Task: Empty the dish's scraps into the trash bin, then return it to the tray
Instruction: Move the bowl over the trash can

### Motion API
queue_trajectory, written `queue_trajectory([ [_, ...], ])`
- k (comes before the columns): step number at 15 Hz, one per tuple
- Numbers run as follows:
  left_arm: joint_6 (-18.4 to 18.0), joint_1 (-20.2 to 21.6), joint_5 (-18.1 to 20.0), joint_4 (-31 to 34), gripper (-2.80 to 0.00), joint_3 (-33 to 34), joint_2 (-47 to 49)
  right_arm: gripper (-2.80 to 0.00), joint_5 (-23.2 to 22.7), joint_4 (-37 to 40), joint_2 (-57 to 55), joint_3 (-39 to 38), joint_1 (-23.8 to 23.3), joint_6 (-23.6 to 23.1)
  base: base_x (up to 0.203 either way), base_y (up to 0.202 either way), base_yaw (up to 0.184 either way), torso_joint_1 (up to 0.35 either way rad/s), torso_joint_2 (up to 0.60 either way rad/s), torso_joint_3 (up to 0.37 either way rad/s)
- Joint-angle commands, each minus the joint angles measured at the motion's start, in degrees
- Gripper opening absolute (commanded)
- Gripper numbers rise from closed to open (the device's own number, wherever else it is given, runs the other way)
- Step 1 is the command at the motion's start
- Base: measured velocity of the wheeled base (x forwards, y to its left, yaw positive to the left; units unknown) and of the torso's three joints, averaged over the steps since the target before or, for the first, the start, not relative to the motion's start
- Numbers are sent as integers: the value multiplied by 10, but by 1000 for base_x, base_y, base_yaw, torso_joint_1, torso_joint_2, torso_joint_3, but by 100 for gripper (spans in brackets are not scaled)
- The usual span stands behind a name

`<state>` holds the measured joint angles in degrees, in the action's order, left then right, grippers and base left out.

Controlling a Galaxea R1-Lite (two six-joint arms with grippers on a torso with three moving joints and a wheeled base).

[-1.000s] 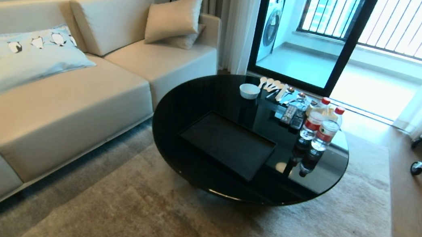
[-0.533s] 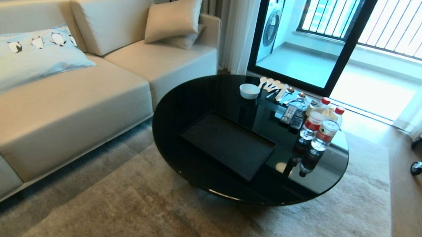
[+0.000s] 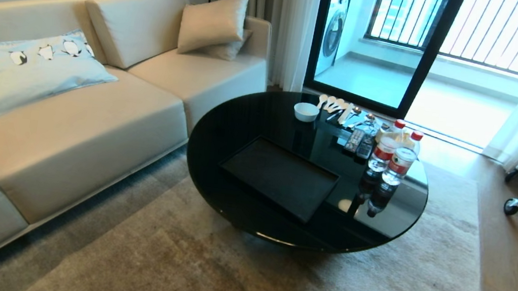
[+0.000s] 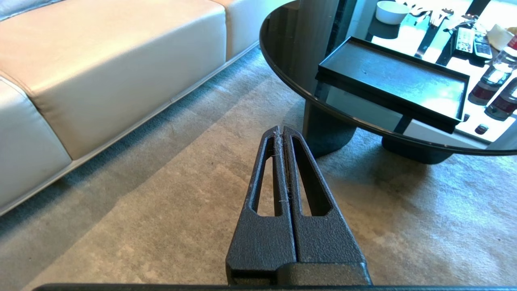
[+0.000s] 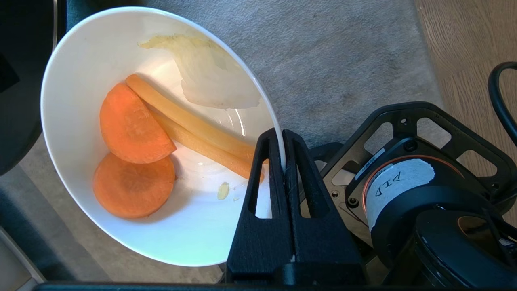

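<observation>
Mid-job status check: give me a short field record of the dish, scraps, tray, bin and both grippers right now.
dish: white bowl, off the table, over the carpet, rim pinched by the right gripper
scraps: carrot slices, carrot sticks and a pale leaf piece, all inside the dish
tray: black tray on the round table, nothing on it
trash bin: not in view
left gripper: shut, holding nothing, above the carpet

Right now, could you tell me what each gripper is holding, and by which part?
The right gripper pinches the glossy round white bowl by its rim. The left gripper holds nothing.
</observation>
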<state>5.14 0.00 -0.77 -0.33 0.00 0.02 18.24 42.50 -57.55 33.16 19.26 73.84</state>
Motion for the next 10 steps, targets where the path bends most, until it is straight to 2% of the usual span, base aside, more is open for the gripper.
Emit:
queue_trajectory([
  [1, 0, 0, 0, 0, -280, 0, 0, -280, 1, 2, 1, -3, 1, 4, 0, 0, 0, 0, 0, 0],
  [10, 0, 0, 0, 0, -280, 0, 0, -280, 1, 2, 1, -4, 0, 4, 0, 0, 0, 0, 0, 0],
])
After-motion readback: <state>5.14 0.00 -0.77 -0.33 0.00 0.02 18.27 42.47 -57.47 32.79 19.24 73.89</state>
